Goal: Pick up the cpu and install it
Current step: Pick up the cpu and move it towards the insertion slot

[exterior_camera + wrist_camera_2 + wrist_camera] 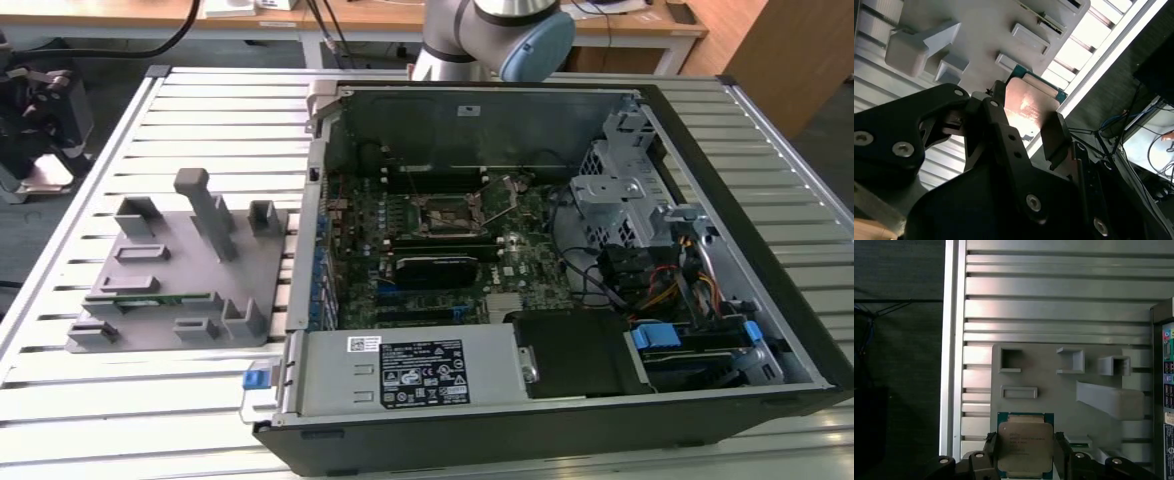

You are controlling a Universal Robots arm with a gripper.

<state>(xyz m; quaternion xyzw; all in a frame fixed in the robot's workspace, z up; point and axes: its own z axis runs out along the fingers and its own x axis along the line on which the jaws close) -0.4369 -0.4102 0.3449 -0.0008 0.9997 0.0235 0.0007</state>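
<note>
cpu: was gripped at opposite edges by the gripper, grey holder behind; partly hidden by fingers in the second wrist view.

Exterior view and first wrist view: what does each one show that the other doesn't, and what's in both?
Exterior view: the inside of the open computer, with the green motherboard and its dark socket, plus the arm's pale blue joint above the case.

First wrist view: the cpu, silver top up, clamped in the end effector and held beside the holder.

Both: the grey holder with its blocks and pockets, lying on the slatted metal table.
</note>
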